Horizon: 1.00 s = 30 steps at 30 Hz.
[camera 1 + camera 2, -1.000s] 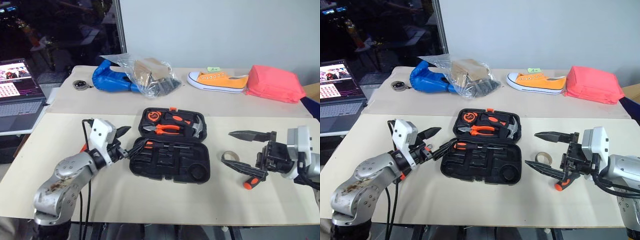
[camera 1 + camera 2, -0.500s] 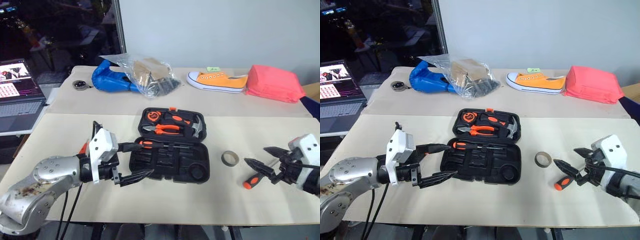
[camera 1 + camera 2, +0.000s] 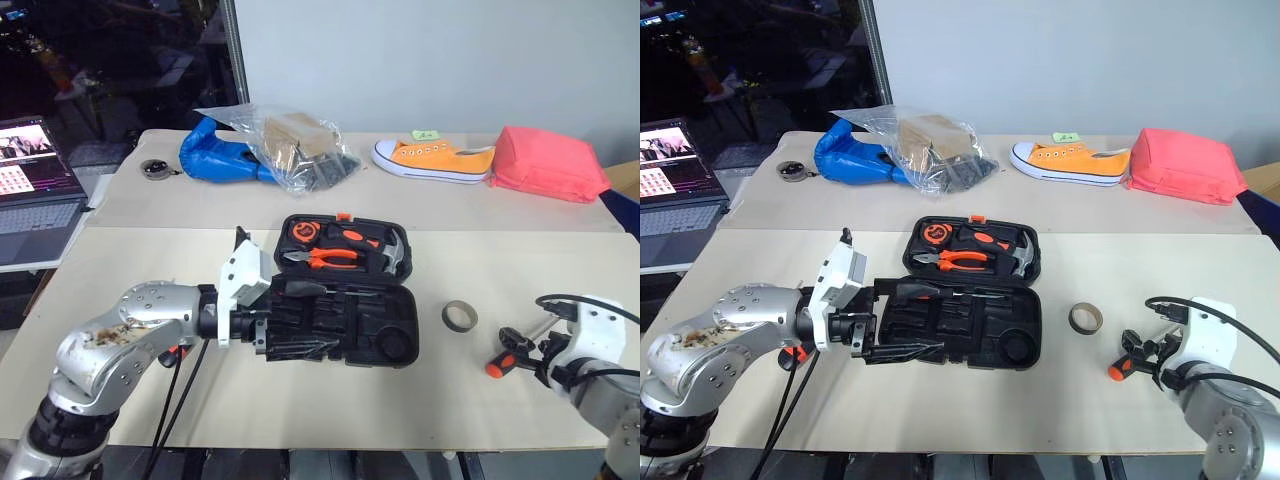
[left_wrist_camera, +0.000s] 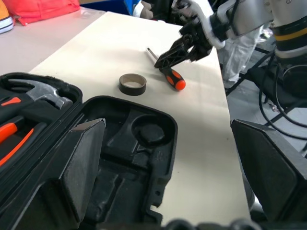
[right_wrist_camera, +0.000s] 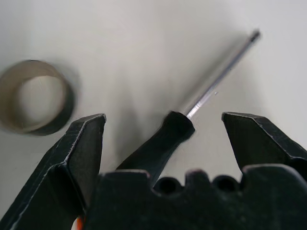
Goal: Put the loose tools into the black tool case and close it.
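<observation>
Black tool case [image 3: 345, 300] open on the cream tabletop [image 3: 300, 390], lid half carrying orange-handled pliers [image 3: 322, 258] and hammer [image 3: 395, 257]; contents of the near tray hard to make out, one dark-handled screwdriver [image 3: 320, 289] lying along the hinge line. Front left corner of the case hidden behind left hand [image 3: 902, 322]. Loose screwdriver [image 3: 515, 350] on the tabletop right of the case, handle black with orange end, partly masked by right hand [image 3: 522, 342]; shaft seen clearly in right wrist view [image 5: 218, 79]. Other loose tools not discernible. Tape ring [image 3: 459, 316] between case and screwdriver, apart from both.

Compared with a second earlier: left hand shifted from beside the case's left edge to over its front left corner; right hand lowered from above the tabletop to the screwdriver, wrist turned so the fingers now point down and forward. Case, ring and screwdriver unmoved.

Left hand roughly level, pointing right across the tray, fingers [image 4: 81, 163] spread wide, nothing held. Right hand angled down, fingers [image 5: 84, 153] wide either side of the screwdriver handle, not gripping it.
</observation>
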{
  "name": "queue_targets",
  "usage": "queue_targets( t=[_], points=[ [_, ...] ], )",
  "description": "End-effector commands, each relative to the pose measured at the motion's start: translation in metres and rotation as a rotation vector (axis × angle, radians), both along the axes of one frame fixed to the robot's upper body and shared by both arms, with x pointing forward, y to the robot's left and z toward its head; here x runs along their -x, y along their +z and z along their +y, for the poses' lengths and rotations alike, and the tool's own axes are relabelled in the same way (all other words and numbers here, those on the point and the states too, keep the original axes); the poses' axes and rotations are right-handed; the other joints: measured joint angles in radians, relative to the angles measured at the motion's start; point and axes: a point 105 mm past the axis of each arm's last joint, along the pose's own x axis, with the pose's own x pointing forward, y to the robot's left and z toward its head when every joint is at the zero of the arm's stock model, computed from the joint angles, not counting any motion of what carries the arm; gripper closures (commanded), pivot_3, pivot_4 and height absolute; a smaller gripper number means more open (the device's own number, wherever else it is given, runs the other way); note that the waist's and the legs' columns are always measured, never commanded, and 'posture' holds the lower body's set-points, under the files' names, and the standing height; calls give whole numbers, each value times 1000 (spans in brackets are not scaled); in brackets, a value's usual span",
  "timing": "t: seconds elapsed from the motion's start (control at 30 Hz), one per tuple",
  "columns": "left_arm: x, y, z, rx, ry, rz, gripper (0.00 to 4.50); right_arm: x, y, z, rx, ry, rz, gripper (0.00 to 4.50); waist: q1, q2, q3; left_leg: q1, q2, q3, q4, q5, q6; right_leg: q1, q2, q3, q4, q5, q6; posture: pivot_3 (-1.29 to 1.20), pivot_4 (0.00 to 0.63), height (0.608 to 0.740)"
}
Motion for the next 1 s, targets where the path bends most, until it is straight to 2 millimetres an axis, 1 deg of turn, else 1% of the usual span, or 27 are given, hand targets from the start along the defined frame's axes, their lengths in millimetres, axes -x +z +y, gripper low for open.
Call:
queue_targets(
  t=[0.03,0.1,0.17,0.27,0.37,0.4,0.43,0.47,0.5,0.53,0.57,0.63,0.67,0.7,0.77,0.8,0.9,1.0],
  points=[
    [5,7,-8,24,-44,-49,23,3,-10,-3,-10,-73,36,0,-1,0,0,-2,0,0,0,0,0,-2,0,0,0,1,-1,0,150,740],
    [5,8,-8,31,-46,-54,0,4,-18,0,-28,-93,62,514,-2,0,0,-2,0,0,0,0,0,-2,0,0,0,1,-1,0,150,740],
    [6,7,-7,31,-47,-60,0,6,-21,0,-23,-102,78,1045,-4,0,0,-2,0,0,0,0,0,-2,1,0,0,1,-1,0,150,740],
    [6,8,-8,42,-40,-65,0,12,-19,-4,-4,-99,78,2101,-1,0,0,-2,0,-1,0,0,0,-1,0,-1,1,0,-1,0,150,740],
    [4,11,-8,60,-27,-62,0,18,-3,-18,23,-96,37,3093,8,0,0,-1,-1,-1,1,0,0,1,0,-1,0,-1,2,0,150,740],
    [4,12,-7,67,-20,-59,0,19,7,-22,50,-63,17,3437,9,0,0,-1,-1,-1,1,0,0,1,0,-1,0,-1,3,0,150,740],
    [1,13,-6,78,0,-68,0,15,25,-23,79,1,-31,3585,10,1,0,-2,-1,-1,1,0,0,1,-1,-1,0,-1,3,0,150,740],
    [-2,14,-5,91,21,-76,0,10,41,-21,96,64,-82,3590,7,2,0,-2,-3,-1,1,0,0,0,-2,0,0,-1,3,0,150,740],
    [-5,15,-3,115,54,-73,0,3,59,-15,112,159,-138,3590,3,4,0,-2,-4,0,2,0,1,0,-2,1,0,-1,3,0,150,740],
    [-9,20,0,180,91,-70,0,-5,77,-1,130,294,-205,3591,-6,4,0,-2,-7,0,2,0,1,0,-3,2,0,-1,4,0,150,740],
    [-10,21,3,210,111,-86,0,-11,92,14,147,420,-257,3591,-13,5,1,-1,-7,-1,2,0,1,1,-3,3,0,-1,5,0,150,740],
    [-5,14,12,172,100,-93,0,-21,109,42,146,634,-299,3592,-36,2,3,1,-6,-2,2,0,2,5,0,2,0,-3,8,0,150,740],
    [0,14,23,180,94,-73,0,-31,116,64,155,788,-307,3593,-48,-1,5,2,-5,-3,-1,0,2,9,2,3,0,-3,7,0,150,740],
    [5,16,33,190,88,-65,0,-38,118,85,168,928,-297,3593,-49,-2,5,7,-2,-5,-1,0,2,12,5,3,0,-3,5,0,150,740],
    [13,18,51,189,115,-50,0,-51,114,116,242,1145,-266,3596,-53,-5,8,13,3,-5,0,0,1,12,10,3,1,-2,1,0,150,740],
    [14,18,57,181,131,-46,0,-56,110,124,278,1208,-251,3604,-51,-5,9,14,6,-5,0,0,1,11,12,3,0,0,-2,0,150,740],
    [22,13,85,129,237,-19,0,-71,93,158,351,1469,-205,3624,-45,-5,9,15,8,-5,-1,0,1,10,13,2,1,-1,-4,0,150,740],
    [28,7,104,82,322,-18,0,-84,77,176,417,1612,-160,3629,-40,-5,9,12,8,-3,-1,0,1,6,10,2,1,-2,-4,0,150,740]
  ],
)
